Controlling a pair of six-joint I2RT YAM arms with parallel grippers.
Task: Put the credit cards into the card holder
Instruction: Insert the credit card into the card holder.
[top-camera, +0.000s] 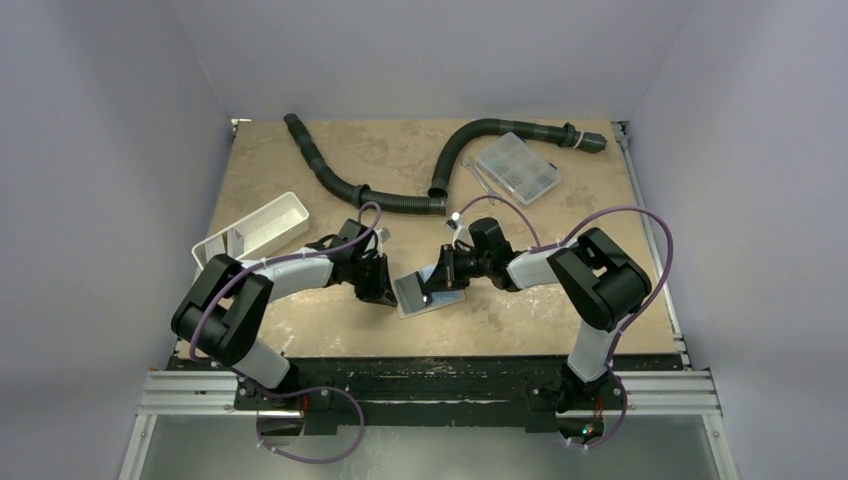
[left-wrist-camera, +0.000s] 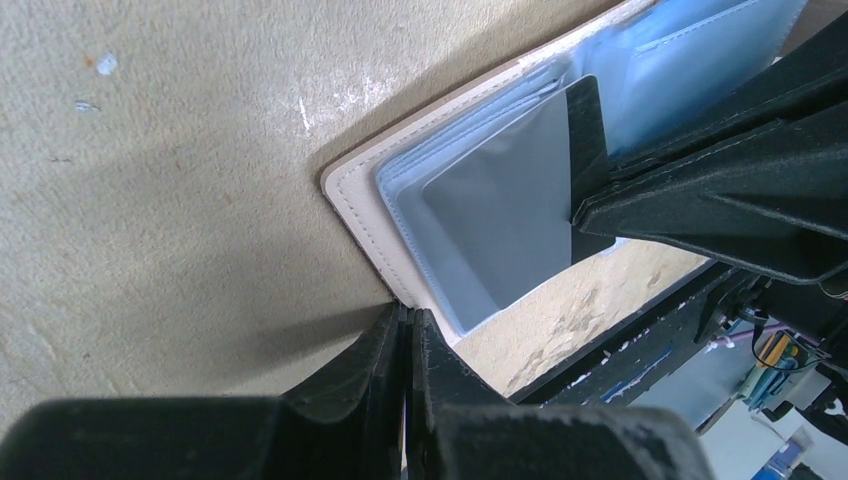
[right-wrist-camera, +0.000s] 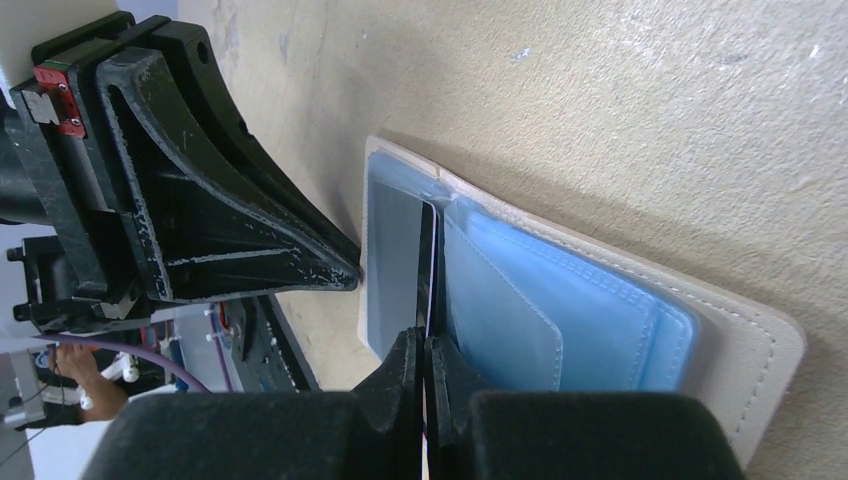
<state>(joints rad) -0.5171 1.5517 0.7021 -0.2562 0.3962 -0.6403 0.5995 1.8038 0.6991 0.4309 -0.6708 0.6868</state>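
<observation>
The right hand (right-wrist-camera: 425, 345) is closed, pinching a dark credit card (left-wrist-camera: 588, 130) held on edge. The card's far end sits inside a pale blue pocket of the open card holder (right-wrist-camera: 740, 340) just ahead of the fingertips, showing grey through the plastic. The left hand (left-wrist-camera: 407, 322) is closed too, its tips at the holder's tan edge. Whether it nips or only presses that edge is unclear. The holder lies flat on the desk (right-wrist-camera: 650, 100).

Mottled tan worktop (top-camera: 400, 150) with a white oblong tray (top-camera: 280, 225) on the left side. There's a long black hose (top-camera: 335, 180) and a curved black hose (top-camera: 510, 126) toward the back, plus a clear compartment box (top-camera: 517, 168) back right. A small metal thing (top-camera: 478, 178) sits beside the box, tweezers maybe, too tiny to tell.
</observation>
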